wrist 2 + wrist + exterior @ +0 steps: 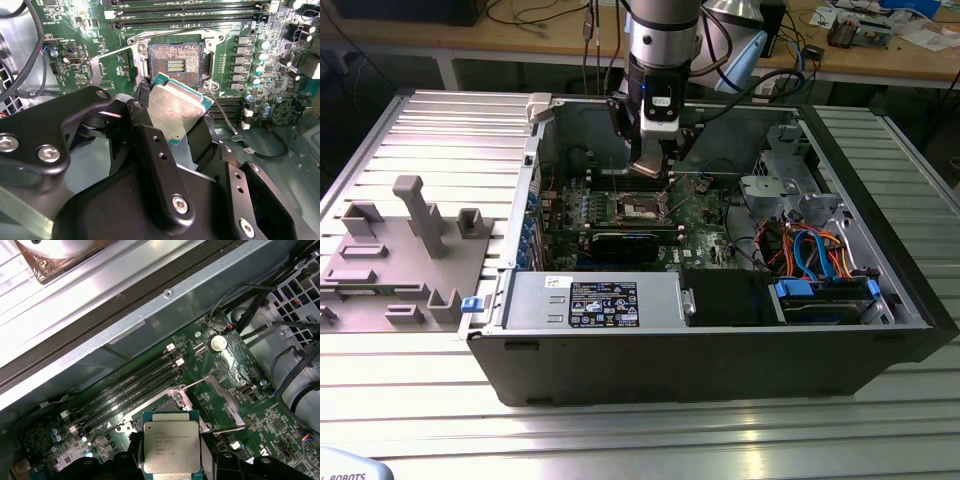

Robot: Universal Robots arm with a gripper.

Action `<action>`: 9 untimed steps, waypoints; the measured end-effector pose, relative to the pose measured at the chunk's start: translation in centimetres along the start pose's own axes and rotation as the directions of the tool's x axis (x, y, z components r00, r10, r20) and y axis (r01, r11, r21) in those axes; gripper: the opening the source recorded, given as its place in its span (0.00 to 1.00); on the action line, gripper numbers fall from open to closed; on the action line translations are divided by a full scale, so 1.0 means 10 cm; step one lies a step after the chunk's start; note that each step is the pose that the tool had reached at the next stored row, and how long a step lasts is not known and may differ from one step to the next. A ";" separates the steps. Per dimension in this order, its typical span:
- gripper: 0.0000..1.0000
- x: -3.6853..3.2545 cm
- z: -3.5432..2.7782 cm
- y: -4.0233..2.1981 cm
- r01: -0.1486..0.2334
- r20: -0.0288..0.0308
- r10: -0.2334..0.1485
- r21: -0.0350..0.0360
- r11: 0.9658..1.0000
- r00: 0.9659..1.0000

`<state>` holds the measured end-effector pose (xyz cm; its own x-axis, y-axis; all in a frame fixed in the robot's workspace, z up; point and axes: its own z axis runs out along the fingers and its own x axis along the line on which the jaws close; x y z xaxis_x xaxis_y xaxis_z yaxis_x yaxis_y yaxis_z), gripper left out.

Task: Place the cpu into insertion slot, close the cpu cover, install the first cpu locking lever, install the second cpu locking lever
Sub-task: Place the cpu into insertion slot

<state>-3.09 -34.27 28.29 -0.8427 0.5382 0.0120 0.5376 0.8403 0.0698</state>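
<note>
- Your work surface is a ribbed aluminium table (720, 440). A wooden bench (880, 60) strewn with cables runs behind it.
- One open computer case (720, 360) lies on the table. One grey fixture tray (400, 250) sits beside it, on the exterior view's left.
- One insertion slot (172, 62) sits on the green board, uncovered, with its contacts bare.
- You have one gripper (175, 112), clenched on the edges of the one cpu (175, 107).
- The cpu hangs tilted just above the insertion slot, metal top showing, not seated.
- One cpu cover (230, 404) stands swung up beside the insertion slot.
- Two thin wire levers flank the insertion slot, one (112, 52) on each side (222, 112), both unlatched.
- Four long memory slots (135, 385) lie side by side next to the insertion slot.
</note>
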 end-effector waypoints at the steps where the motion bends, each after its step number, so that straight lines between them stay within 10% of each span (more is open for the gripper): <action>1: 0.55 0.000 0.001 0.000 -0.003 0.000 0.003 0.000 1.000 1.000; 9: 0.55 0.000 0.004 0.000 -0.017 0.001 0.017 0.000 1.000 1.000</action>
<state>-3.09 -34.27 28.26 -0.8337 0.5521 0.0120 0.5515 0.8312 0.0698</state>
